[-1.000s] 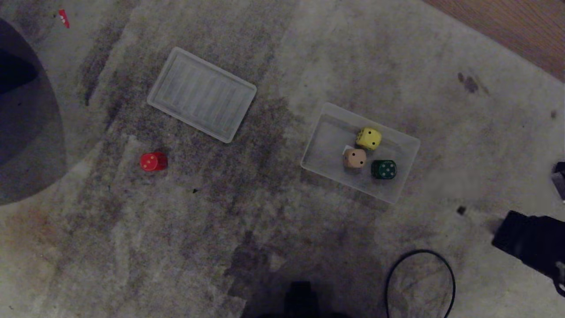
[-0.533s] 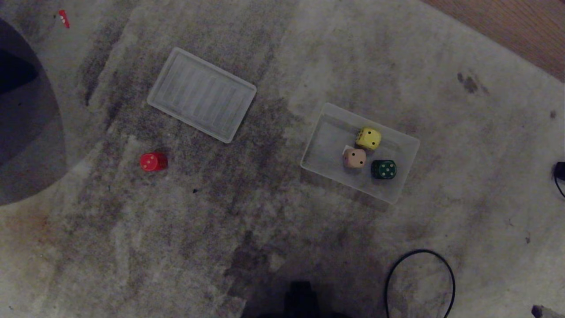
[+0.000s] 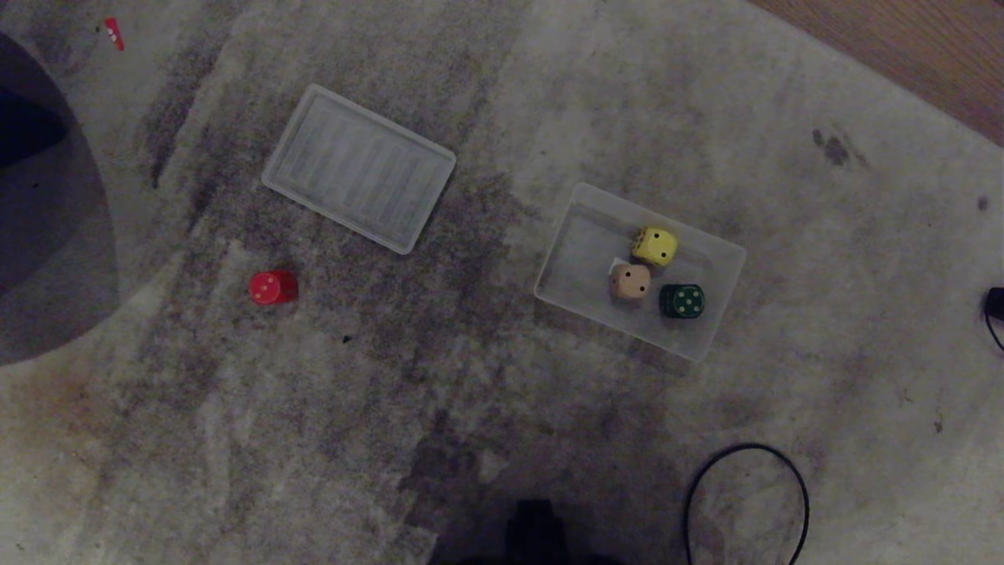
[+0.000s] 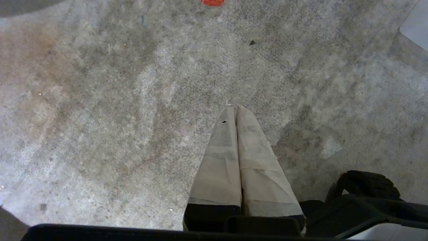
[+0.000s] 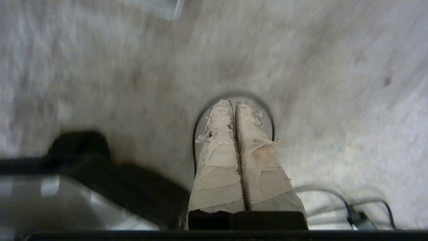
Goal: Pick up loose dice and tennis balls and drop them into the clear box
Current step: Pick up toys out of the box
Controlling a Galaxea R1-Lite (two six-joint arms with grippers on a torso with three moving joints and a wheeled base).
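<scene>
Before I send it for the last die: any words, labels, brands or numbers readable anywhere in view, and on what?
No readable text in any view.
Dice carry pips only: the green die shows five on top; pips on the yellow die, tan die and red die are too blurred to count.
Small red scrap: white marks, unreadable.

The head camera looks steeply down from high over the carpet (image 3: 502, 408). Each wrist camera sits behind its own taped fingers, much nearer the floor. The left wrist view shares the red die (image 3: 272, 287) (image 4: 212, 2) with the head view; the right shares the black cable loop (image 3: 745, 502) (image 5: 200, 124).
</scene>
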